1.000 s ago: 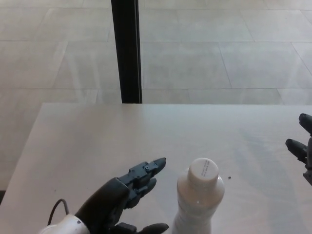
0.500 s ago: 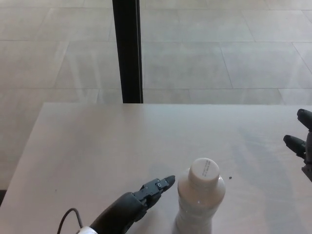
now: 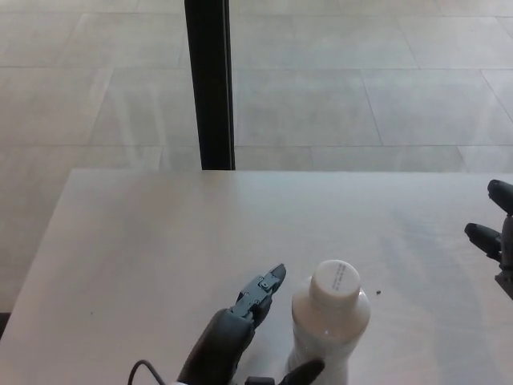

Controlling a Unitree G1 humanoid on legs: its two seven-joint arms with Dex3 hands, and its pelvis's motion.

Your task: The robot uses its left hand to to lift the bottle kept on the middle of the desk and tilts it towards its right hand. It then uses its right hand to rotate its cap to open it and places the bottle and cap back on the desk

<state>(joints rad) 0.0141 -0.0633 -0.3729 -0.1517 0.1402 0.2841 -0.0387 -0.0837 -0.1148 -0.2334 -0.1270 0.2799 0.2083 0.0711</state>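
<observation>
Moved closer to the bottle since half a second ago: black left hand, now rising from the near edge just left of the white plastic bottle, with a thumb tip newly showing at the bottle's near side. Fingers stretched out and pointing far and slightly right, just beside the bottle's shoulder; thumb curled in front of the bottle at the bottom edge of the view. Fingers and thumb apart, set around the bottle but not clamped on it; actual contact impossible to judge. Grey cable looping at the wrist, low at the near edge.

Left of centre and far beyond the worktop, a black vertical post standing on the pale tiled floor.

Pale beige worktop filling the near half of the view. Bottle upright on it, near the near edge and a little right of centre, its round white cap on and facing up, with small dark print on top. Tiny dark speck on the worktop just right of the cap.

At the far right edge, only part of the black right hand visible, two dark fingertips spread apart, holding nothing, well apart from the bottle.
</observation>
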